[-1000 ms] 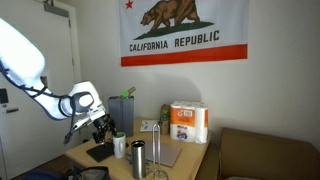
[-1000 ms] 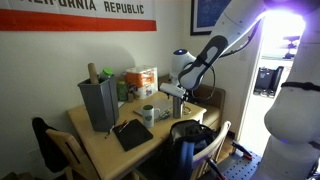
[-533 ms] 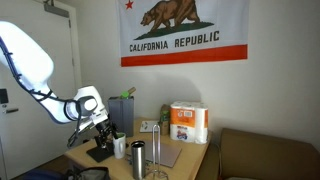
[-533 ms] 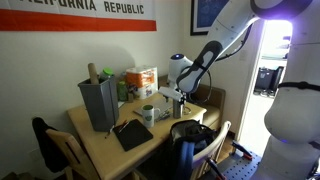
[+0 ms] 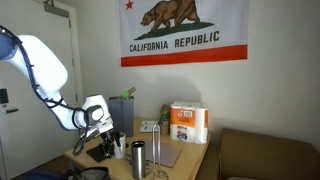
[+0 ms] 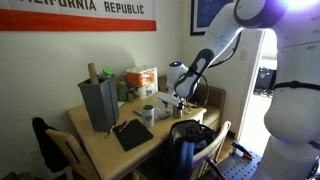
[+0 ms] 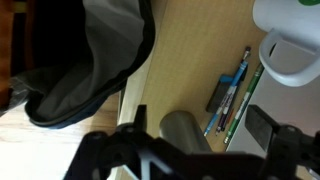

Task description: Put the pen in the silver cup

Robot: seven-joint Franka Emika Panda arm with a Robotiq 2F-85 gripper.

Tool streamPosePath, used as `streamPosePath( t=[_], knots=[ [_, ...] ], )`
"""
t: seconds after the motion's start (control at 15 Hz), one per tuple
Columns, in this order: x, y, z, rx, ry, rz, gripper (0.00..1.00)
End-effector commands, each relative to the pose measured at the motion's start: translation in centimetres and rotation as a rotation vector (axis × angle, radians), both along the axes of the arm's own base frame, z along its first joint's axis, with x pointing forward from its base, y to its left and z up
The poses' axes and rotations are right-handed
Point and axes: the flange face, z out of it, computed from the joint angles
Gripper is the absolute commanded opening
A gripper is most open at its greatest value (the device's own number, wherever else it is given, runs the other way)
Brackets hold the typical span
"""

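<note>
Hand [image 7: 200,138] lower than before; spread wide above pen [image 7: 236,88]

The bench [image 6: 100,150] is carrying a black pad [image 6: 131,133], the silver cup [image 6: 148,114] and a grey bin [image 6: 98,104]; pens [image 7: 232,92] are lying flat.

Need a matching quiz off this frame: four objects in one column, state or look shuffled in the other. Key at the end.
Things:
1. flag
2. pens
3. grey bin
4. paper towel pack

States:
A. dark grey, standing upright
B. lying flat on the tabletop
C. hung high, bear and red stripe
D. white with orange wrapper

Pairs: 1-C, 2-B, 3-A, 4-D
</note>
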Motion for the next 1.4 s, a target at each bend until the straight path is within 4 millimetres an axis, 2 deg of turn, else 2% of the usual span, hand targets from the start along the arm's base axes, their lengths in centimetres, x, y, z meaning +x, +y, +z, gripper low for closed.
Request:
streamPosePath(
  t=[0.0,0.47,0.67,0.8,1.07,1.33],
  knots=[
    [4.2,-1.1,-3.6,0.046,-0.027,-0.006,1.0],
    [11.6,-2.3,-8.9,0.109,-0.042,-0.047,1.0],
    [14.2,-2.4,-10.5,0.139,-0.046,-0.057,1.0],
    [15.5,-2.5,-10.8,0.145,-0.065,-0.059,1.0],
    [16.5,-2.8,-10.5,0.139,-0.076,-0.084,1.0],
    [15.3,-1.8,-9.5,0.131,-0.035,-0.089,1.0]
  ],
)
